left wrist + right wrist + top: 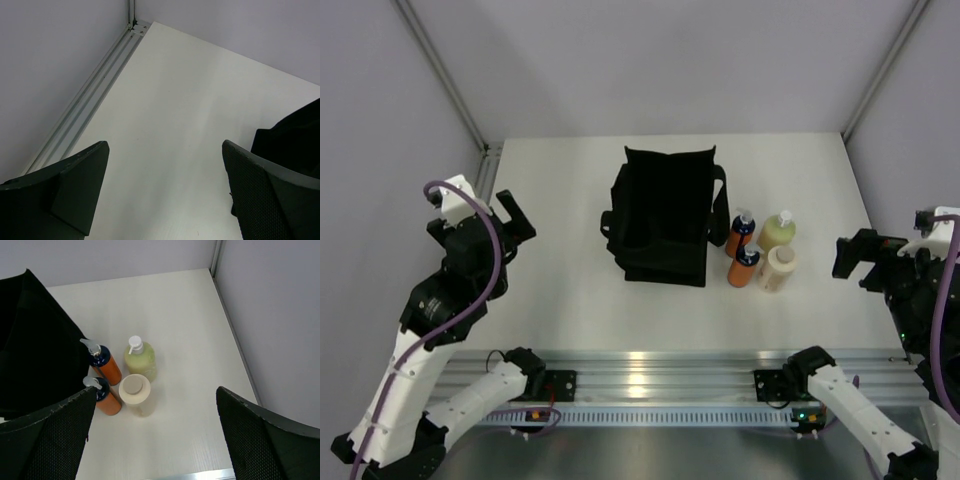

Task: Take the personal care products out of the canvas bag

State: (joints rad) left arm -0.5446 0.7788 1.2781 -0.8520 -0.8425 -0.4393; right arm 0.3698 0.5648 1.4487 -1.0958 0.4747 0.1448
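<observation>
Hovering raised, left gripper (517,218) and right gripper (846,258) gape.

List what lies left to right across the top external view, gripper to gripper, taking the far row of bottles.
Left gripper → canvas bag → far orange bottle → yellow-green bottle → right gripper.

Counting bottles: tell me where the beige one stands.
Top view: the beige bottle stands right of the canvas bag, beside the nearer orange bottle, in front of the yellow-green bottle.
</observation>
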